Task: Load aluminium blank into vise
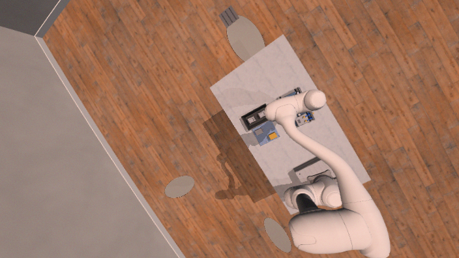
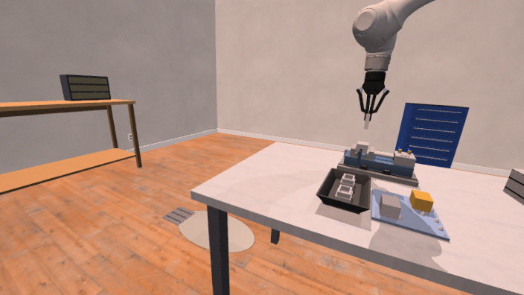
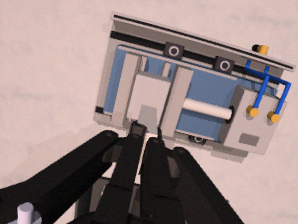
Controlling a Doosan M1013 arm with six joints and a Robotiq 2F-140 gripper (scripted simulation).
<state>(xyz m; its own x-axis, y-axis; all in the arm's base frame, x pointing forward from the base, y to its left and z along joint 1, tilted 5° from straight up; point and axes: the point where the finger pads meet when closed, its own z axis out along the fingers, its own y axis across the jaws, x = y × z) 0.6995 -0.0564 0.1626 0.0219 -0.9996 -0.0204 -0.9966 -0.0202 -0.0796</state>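
Aluminium blank (image 3: 151,95) in vise (image 3: 172,102); work stop hidden.

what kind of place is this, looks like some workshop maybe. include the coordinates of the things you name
Probably a machine-tending test cell or workshop: a vise (image 2: 379,163) (image 3: 172,100) with hoses (image 3: 262,90), a tray (image 2: 325,194) (image 1: 246,125) of pocketed parts, and a plate (image 2: 409,224) (image 1: 265,141) holding square blanks, all on one table.

Machine-tending workshop, indoors on a plank floor
Below the pincer (image 2: 367,118) (image 3: 145,131) sits a vise (image 2: 379,164) (image 3: 205,112) with blue hoses; nearer the camera than the pincer, a parts tray (image 1: 245,123) (image 2: 329,201) and a pinned blue plate (image 1: 265,142) (image 2: 406,228) with blanks; behind it, a blue cabinet (image 2: 433,135); well left in the exterior view, a wooden workbench (image 2: 67,102).
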